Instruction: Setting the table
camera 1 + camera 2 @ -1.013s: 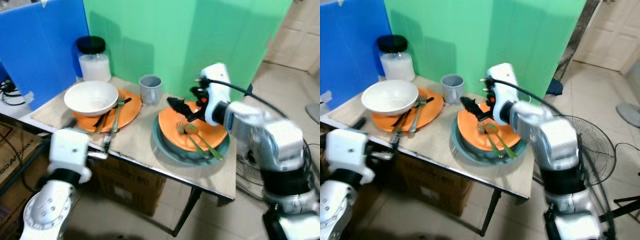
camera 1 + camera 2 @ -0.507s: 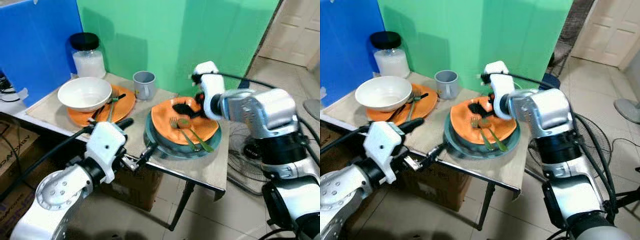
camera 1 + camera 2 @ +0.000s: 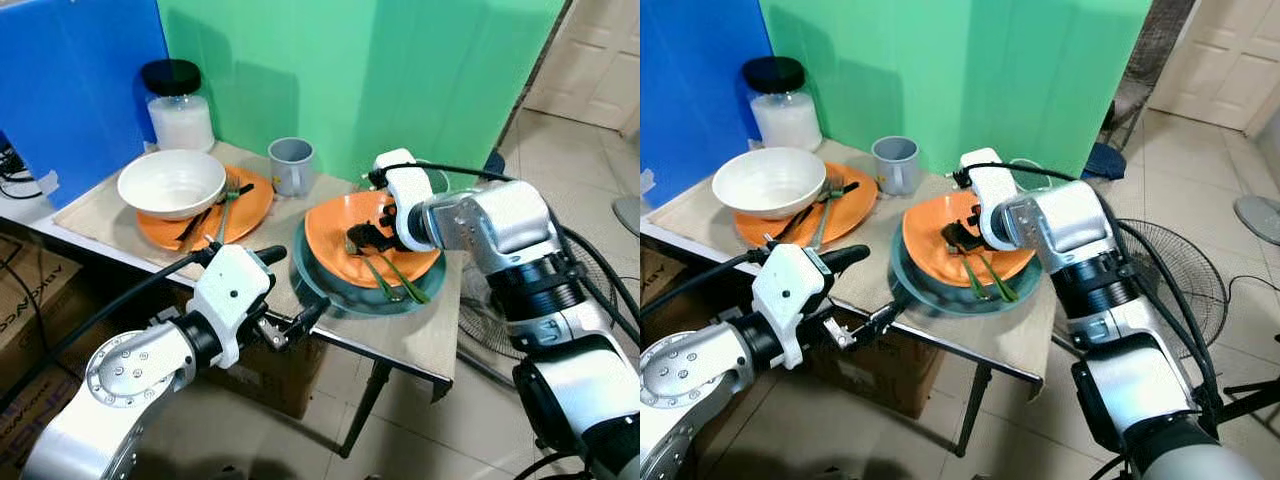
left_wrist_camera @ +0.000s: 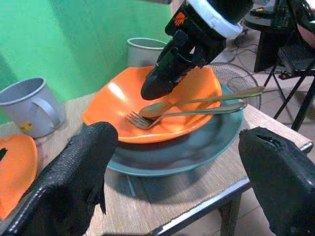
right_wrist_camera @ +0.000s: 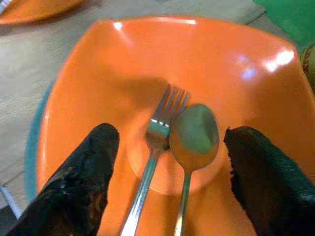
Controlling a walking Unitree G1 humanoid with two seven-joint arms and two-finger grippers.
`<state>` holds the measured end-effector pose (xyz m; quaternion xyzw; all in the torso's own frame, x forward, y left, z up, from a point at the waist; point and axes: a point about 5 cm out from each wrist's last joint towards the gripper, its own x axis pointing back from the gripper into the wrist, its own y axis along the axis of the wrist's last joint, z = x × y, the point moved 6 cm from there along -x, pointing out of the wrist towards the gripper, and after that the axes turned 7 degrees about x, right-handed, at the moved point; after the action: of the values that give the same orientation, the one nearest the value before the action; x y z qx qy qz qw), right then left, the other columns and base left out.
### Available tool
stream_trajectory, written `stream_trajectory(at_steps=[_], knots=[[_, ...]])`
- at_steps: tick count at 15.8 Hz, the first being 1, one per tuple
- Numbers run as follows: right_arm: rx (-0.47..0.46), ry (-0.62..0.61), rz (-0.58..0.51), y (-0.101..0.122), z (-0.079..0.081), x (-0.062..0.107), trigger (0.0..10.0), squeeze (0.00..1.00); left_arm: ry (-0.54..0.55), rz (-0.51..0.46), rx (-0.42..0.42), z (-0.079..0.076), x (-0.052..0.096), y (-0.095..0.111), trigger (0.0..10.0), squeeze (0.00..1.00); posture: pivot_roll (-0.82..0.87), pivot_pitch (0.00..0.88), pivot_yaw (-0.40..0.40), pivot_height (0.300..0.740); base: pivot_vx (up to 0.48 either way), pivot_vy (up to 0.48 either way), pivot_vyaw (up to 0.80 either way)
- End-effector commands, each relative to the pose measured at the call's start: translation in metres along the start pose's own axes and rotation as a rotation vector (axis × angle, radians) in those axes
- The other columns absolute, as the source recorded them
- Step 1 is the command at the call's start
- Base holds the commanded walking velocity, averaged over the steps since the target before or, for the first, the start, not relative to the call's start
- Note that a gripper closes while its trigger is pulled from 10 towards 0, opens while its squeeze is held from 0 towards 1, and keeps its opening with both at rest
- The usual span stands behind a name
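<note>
On table: wooden table [image 3: 260,275] carries two place settings; the near edge faces the robot.
Teal plate [image 3: 330,295]: bottom of the stack on the right side; its near rim gives the left gripper access.
Orange plate [image 3: 345,222]: nested on the teal plate, so fork and spoon stay contained.
Right gripper [image 5: 170,147]: fingers spread, grasping nothing, lowered over the utensil heads, apparently to pick them up.
Left gripper [image 4: 174,162]: fingers apart, empty, higher than the teal plate's near rim, probably to steady it.
Fork [image 5: 157,128], spoon [image 5: 193,132]: side by side, touching.
Surroundings: white bowl [image 3: 170,183] on a second orange plate [image 3: 255,200], grey mug [image 3: 291,165], jar [image 3: 180,108]; none obstructs.
</note>
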<state>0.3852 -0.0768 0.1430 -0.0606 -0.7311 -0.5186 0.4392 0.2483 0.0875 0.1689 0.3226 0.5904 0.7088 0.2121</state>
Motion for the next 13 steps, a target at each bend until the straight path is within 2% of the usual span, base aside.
stream_trajectory(at_steps=[1,2,3,5,6,7,9,10,11,13], knots=[[0.020,-0.023,-0.014,0.009,-0.003,0.003,3.1,0.00,-0.021,0.007,-0.003,-0.004,-0.001,0.000,10.0,0.00,-0.02,0.009,-0.074,0.740,0.000,0.000,0.00],[0.032,-0.030,-0.011,0.010,-0.005,0.004,2.0,0.00,-0.026,0.011,-0.003,-0.005,-0.001,0.000,10.0,0.00,-0.02,0.008,-0.075,0.740,0.000,0.000,0.00],[0.041,-0.036,-0.005,0.009,-0.008,0.004,1.6,0.00,-0.027,0.013,-0.004,-0.005,-0.001,0.000,10.0,0.00,-0.03,0.006,-0.075,0.740,0.000,0.000,0.00],[0.059,-0.039,0.017,0.006,-0.010,0.004,2.0,0.00,-0.033,0.018,-0.004,-0.006,-0.001,-0.001,10.0,0.00,-0.03,0.007,-0.073,0.740,0.000,0.000,0.00],[0.071,-0.031,0.032,0.003,-0.010,0.004,2.9,0.00,-0.037,0.021,-0.006,-0.007,-0.001,-0.001,10.0,0.00,-0.03,0.006,-0.074,0.740,0.000,0.000,0.00],[0.089,-0.031,0.051,0.000,-0.009,0.003,3.3,0.00,-0.042,0.024,-0.007,-0.007,-0.001,-0.002,10.0,0.00,-0.03,0.006,-0.074,0.740,0.000,0.000,0.00],[0.105,-0.015,0.070,-0.005,-0.007,0.003,5.1,0.00,-0.051,0.031,-0.009,-0.009,-0.002,-0.003,10.0,0.00,-0.04,0.007,-0.073,0.740,0.000,0.000,0.00],[0.117,-0.013,0.072,-0.006,-0.007,0.004,9.8,0.00,-0.051,0.032,-0.009,-0.009,-0.002,-0.003,10.0,0.00,-0.04,0.007,-0.072,0.740,0.000,0.000,0.00],[0.127,-0.027,0.073,-0.006,-0.011,0.006,10.0,0.00,-0.050,0.032,-0.008,-0.009,-0.001,-0.003,10.0,0.00,-0.04,0.008,-0.071,0.740,0.000,0.000,0.00],[0.067,-0.024,0.060,-0.006,-0.015,0.010,10.0,0.00,-0.051,0.033,-0.006,-0.009,-0.001,-0.003,10.0,0.00,-0.04,0.009,-0.068,0.740,0.000,0.000,0.00]])
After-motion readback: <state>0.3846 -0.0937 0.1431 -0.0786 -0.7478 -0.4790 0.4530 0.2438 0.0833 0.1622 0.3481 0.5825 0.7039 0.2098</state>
